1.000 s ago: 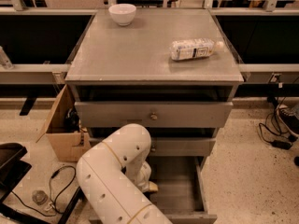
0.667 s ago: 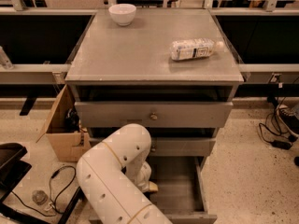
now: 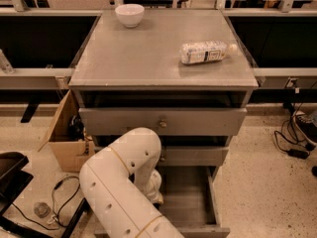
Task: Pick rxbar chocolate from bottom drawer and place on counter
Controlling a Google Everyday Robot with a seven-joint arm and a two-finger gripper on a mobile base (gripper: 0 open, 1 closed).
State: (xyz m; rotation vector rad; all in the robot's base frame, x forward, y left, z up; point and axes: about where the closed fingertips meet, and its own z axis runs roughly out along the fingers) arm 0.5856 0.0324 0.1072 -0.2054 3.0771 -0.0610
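The bottom drawer is pulled open below the two shallower grey drawers; its grey floor shows on the right side. My white arm bends down into the drawer's left part. The gripper is low inside the drawer, mostly hidden behind the arm's last link. The rxbar chocolate is hidden from view. The counter is the grey cabinet top above.
A white bowl stands at the counter's back left. A clear plastic bottle with a white label lies on its side at the counter's right. An open cardboard box sits on the floor to the left. Cables lie on the floor at both sides.
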